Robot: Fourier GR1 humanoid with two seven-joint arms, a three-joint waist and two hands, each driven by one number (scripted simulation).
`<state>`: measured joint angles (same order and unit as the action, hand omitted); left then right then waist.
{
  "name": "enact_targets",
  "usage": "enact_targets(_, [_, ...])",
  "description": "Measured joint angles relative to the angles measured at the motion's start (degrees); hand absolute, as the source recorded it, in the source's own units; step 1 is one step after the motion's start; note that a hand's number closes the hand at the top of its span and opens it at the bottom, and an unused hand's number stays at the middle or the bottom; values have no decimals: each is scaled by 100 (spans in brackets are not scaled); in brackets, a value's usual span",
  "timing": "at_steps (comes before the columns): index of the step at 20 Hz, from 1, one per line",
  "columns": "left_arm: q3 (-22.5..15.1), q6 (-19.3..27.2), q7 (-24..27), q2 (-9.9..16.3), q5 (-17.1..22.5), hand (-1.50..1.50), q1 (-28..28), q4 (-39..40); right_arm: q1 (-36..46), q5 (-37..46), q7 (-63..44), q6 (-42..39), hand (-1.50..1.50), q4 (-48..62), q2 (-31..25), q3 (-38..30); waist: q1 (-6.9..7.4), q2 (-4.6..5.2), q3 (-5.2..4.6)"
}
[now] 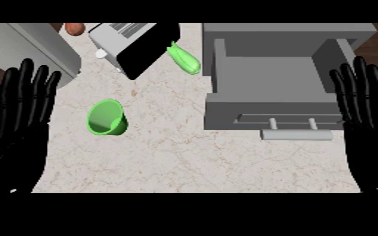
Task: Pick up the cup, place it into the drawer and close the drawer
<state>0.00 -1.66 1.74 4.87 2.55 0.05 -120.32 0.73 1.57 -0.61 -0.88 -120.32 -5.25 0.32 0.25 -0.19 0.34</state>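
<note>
A green cup rests on the marble counter at centre left, its open mouth tilted toward me. To its right a grey drawer stands pulled open, hollow inside, with a bar handle on its front. My left hand shows at the left edge, open, fingers up, a short way left of the cup and apart from it. My right hand rests open at the right edge, fingers up, beside the drawer's front corner.
A toaster with a black side sits at the back, a green vegetable lying beside it. A grey box fills the back left corner, with a brown object behind it.
</note>
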Motion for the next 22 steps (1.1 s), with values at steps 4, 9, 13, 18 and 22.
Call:
enact_targets(4, [71,-326,-80,161,283,-150,-115,85,38,-63,64,-3,-150,33,23,-113,-18,11,-22])
enact_targets(9, [104,-692,-432,143,1088,-150,-34,330,39,15,-130,-91,-150,57,-113,-114,-16,20,-34])
enact_targets(13, [406,-992,-500,211,1730,-150,81,693,22,-37,-127,-275,-150,179,-258,-213,-19,20,-36])
enact_targets(18, [631,-1320,-285,243,1957,-150,211,1240,228,37,-261,-295,-150,312,-234,-186,-20,20,-35])
enact_targets(22, [727,-1277,-117,214,1729,-150,237,1625,155,4,-87,-378,-150,429,-212,-246,-25,20,-35])
